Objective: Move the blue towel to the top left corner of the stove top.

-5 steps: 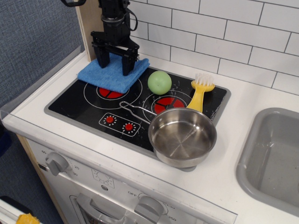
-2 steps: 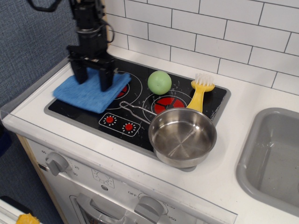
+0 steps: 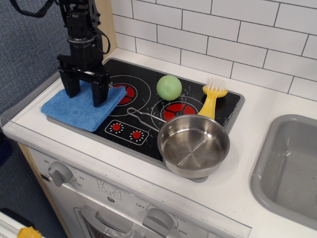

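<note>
My black gripper (image 3: 84,94) stands w/ fingers spread wide, tips pressed on the folded bright-blue terry towel (image 3: 79,108) beneath. Towel overhangs the glossy black stove top (image 3: 148,111) edge below me; nothing clamped.

The gripper (image 3: 85,91) stands upright over the towel (image 3: 81,107), its black jaws spread and pressing down into the cloth. The towel lies flat at the stove's (image 3: 148,106) near left corner, hanging over the grey rim onto the white surface (image 3: 29,124). A green ball (image 3: 169,87) sits between the burners, a yellow brush (image 3: 212,100) just right of it. A steel pan (image 3: 193,145) rests at the stove's front right edge. The grey sink (image 3: 290,168) is well apart, far right.
</note>
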### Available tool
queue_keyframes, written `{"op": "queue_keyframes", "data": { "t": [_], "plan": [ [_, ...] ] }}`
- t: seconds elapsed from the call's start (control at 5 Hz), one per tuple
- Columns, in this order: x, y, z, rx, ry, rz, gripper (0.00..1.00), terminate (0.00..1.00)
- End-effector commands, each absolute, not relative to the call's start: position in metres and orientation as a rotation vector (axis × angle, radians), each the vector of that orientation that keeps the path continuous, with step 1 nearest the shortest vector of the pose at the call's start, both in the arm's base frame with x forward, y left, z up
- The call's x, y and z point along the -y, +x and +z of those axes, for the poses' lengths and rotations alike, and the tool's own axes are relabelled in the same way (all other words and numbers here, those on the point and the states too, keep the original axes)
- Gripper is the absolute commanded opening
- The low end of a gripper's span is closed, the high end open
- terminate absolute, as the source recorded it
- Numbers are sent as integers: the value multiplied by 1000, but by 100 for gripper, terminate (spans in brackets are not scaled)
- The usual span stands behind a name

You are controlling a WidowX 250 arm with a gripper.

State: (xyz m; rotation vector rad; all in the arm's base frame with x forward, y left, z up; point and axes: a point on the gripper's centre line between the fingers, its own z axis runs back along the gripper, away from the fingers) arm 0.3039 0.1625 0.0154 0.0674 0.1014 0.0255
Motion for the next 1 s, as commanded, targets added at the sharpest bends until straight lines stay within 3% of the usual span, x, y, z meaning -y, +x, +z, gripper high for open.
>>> {"op": "queue_keyframes", "data": {
  "t": [0.0, 0.4, 0.8],
  "plan": [
    [-159, 307, 37, -36, 97, 1, 100, 0],
    [-158, 307, 65, 64, 46, 2, 100, 0],
    [-158, 308, 65, 37, 68, 4, 100, 0]
  ]
}}
